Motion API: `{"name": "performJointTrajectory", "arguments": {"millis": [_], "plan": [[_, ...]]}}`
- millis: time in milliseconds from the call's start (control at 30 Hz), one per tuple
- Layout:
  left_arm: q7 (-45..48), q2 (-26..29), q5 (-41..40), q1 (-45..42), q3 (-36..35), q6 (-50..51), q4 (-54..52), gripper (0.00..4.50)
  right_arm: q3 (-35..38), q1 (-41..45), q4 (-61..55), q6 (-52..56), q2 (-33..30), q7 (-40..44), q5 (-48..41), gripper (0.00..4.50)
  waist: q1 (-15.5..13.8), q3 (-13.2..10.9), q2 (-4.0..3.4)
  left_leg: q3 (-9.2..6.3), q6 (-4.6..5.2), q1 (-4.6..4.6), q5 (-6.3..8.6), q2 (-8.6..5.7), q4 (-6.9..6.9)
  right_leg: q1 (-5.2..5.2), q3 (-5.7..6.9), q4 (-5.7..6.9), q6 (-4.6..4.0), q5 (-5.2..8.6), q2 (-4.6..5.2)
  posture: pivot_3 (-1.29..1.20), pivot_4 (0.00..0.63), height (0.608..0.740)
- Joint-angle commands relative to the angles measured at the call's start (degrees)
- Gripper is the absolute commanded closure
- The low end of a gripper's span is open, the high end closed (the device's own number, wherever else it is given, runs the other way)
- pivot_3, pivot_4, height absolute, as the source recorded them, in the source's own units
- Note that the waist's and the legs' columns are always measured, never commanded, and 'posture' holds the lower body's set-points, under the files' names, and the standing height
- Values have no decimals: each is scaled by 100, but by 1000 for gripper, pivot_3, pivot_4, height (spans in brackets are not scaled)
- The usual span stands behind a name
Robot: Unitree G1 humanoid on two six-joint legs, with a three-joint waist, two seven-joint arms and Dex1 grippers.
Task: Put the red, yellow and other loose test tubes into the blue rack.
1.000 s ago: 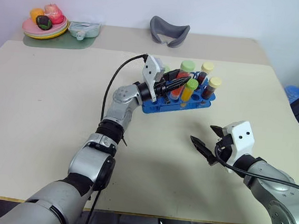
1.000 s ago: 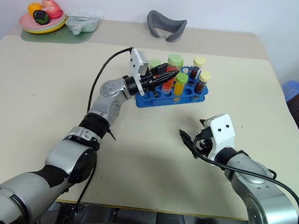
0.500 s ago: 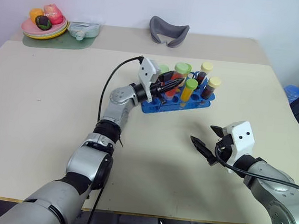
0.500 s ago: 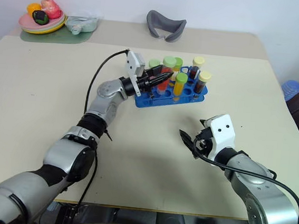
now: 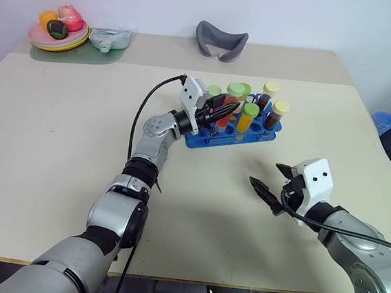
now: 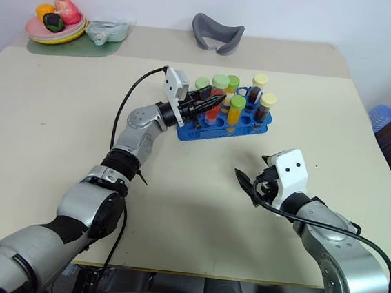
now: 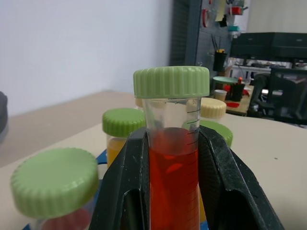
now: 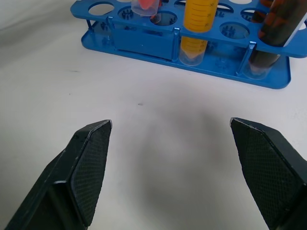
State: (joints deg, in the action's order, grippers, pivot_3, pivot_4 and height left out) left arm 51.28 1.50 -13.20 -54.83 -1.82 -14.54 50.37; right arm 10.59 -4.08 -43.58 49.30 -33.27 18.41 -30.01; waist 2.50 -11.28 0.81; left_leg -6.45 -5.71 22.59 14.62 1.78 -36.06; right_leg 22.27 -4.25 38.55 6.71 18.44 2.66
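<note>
While the left claw [image 5: 228, 110] grips the red tube [image 7: 173, 158] over the blue rack [image 5: 252, 132], yellow and dark tubes already stand inside, right claw [image 5: 269, 185] released.

The left arm reached out toward twelve o'clock, its wrist bent to about two o'clock. The left gripper [image 5: 228, 111] was clamped on a red tube [image 7: 173, 177], one black finger [image 7: 125, 191] on each side below the cap. The tube was held above the rack, its base not yet in a hole. The right arm lay low at four o'clock, bent at the elbow, its gripper [image 5: 269, 185] pointing toward ten o'clock with fingers [image 8: 88, 167] spread wide and holding nothing.
</note>
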Motion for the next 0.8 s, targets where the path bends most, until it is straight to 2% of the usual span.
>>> {"name": "performJointTrajectory", "arguments": {"millis": [33,433,800], "plan": [[156,32,-42,173,25,-7,-256,3745,135,-53,-194,-192,38,14,21,456,-1,0,-1,0,0,0,0,0,0,0,0,0,0,0,0,0,150,740],[48,161,89,586,142,-45,-582,3745,175,-410,-78,-1420,186,505,178,456,-1,3,0,0,0,-11,0,0,-1,-12,-1,0,0,0,0,0,150,740],[-407,300,429,397,208,-452,16,3745,317,-445,-186,-1482,174,467,129,456,1,15,-1,0,1,-21,0,0,-1,-23,-1,0,0,0,0,0,150,740]]}}
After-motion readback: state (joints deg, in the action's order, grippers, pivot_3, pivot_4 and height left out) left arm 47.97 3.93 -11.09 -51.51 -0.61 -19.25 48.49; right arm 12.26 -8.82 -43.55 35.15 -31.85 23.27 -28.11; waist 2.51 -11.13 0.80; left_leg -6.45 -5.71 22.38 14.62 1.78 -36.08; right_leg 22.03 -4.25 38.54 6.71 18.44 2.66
